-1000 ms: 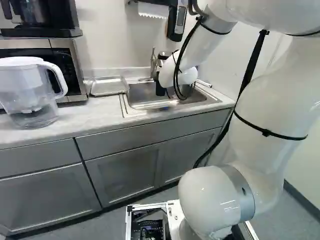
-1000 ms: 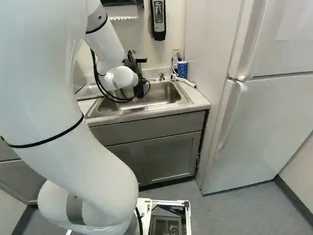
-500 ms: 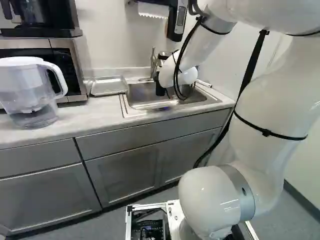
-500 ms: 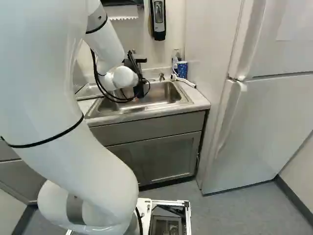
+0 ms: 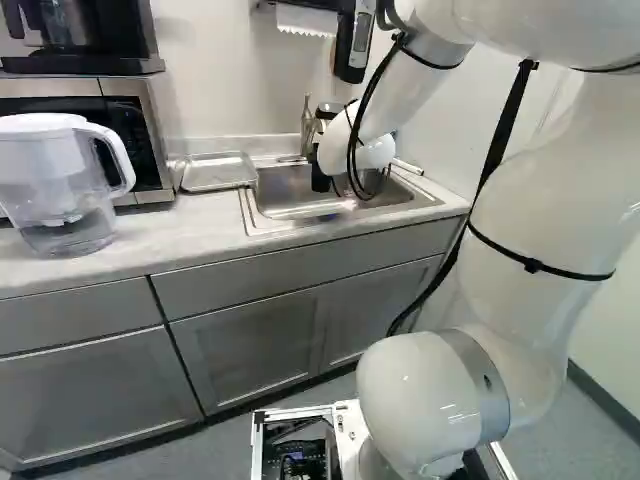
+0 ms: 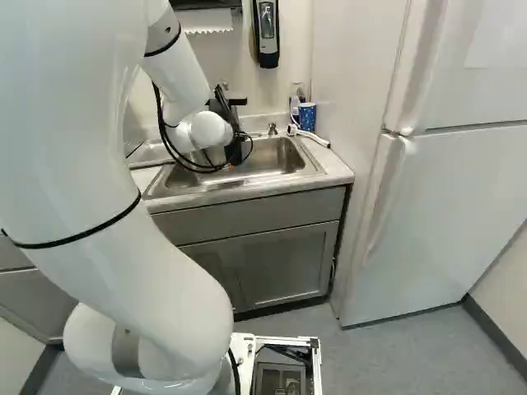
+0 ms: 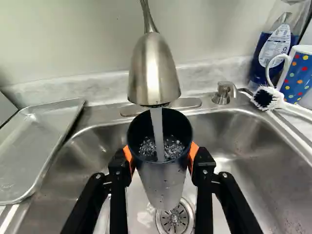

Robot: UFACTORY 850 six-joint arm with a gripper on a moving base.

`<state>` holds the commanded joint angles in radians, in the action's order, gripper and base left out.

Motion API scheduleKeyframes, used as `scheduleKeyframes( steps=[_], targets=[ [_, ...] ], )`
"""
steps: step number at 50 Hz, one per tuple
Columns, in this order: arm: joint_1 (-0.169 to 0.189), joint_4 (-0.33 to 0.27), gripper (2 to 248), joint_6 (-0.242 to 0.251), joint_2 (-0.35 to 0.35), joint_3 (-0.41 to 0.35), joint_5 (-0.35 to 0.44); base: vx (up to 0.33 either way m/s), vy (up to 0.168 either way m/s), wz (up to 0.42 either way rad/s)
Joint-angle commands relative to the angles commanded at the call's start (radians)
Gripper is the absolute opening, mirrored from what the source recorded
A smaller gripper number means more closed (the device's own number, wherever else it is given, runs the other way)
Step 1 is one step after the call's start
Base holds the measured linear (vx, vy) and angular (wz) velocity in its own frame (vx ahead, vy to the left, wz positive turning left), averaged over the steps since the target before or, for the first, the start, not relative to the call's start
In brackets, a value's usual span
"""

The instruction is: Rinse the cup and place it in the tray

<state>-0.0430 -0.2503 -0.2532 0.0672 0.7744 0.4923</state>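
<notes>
Over the sink [image 6: 268, 160] in the right base view, my gripper [image 6: 235, 152] is partly hidden behind the wrist. In the wrist view the gripper [image 7: 161, 158] is shut on the cup [image 7: 163, 183], an orange pad against each side. The cup has a dark rim and inside and a paler outer wall; its mouth faces up beneath the faucet [image 7: 153, 73]. A stream of water runs into it and splashes inside. Beside the sink, the metal tray [image 7: 36, 141] lies on the counter; it also shows in the left base view as a shallow tray [image 5: 218, 172].
A polka-dot mug [image 7: 297, 73], a blue bottle [image 7: 275, 46] and a dish brush [image 7: 268, 98] stand or lie at the sink's far corner. A water pitcher [image 5: 60, 185] and a microwave [image 5: 130, 130] are on the counter. The fridge [image 6: 445, 206] stands beside the cabinets.
</notes>
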Motion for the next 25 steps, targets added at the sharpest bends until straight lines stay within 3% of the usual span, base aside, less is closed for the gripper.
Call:
scheduleKeyframes(
  steps=[25],
  targets=[
    [0.000, 0.000, 124, 0.000, 0.000, 0.000, 0.000, 0.000, 0.000, 0.000]
  ],
)
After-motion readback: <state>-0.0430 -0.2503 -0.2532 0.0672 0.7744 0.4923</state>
